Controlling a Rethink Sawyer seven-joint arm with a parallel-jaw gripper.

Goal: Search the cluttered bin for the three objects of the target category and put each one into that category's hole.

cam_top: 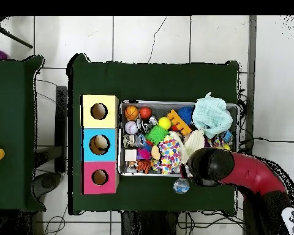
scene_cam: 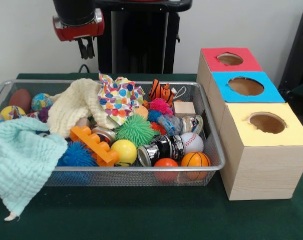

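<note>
The silver wire-mesh bin [scene_cam: 211, 131] lies on the green table, full of toys and cloths; it also shows in the overhead view [cam_top: 235, 108]. Among them are a basketball [scene_cam: 195, 160], a baseball [scene_cam: 192, 141], a yellow ball [scene_cam: 123, 150], a green spiky ball [scene_cam: 135, 129] and an orange ball [scene_cam: 166, 163]. Three wooden boxes stand beside it with round holes: red [scene_cam: 230, 59], blue [scene_cam: 246, 86], yellow [scene_cam: 267, 122]. My gripper [scene_cam: 86, 48] hangs shut and empty, high above the bin's far rim. In the overhead view the arm [cam_top: 247, 174] covers the bin's near corner.
A mint cloth [scene_cam: 21, 162] hangs over the bin's front left rim. A cream cloth [scene_cam: 73, 105] and a dotted cloth [scene_cam: 118, 97] cover toys in the middle. An orange toy block [scene_cam: 93, 145], a silver can [scene_cam: 161, 148] and a toy tiger [scene_cam: 161, 91] lie among them.
</note>
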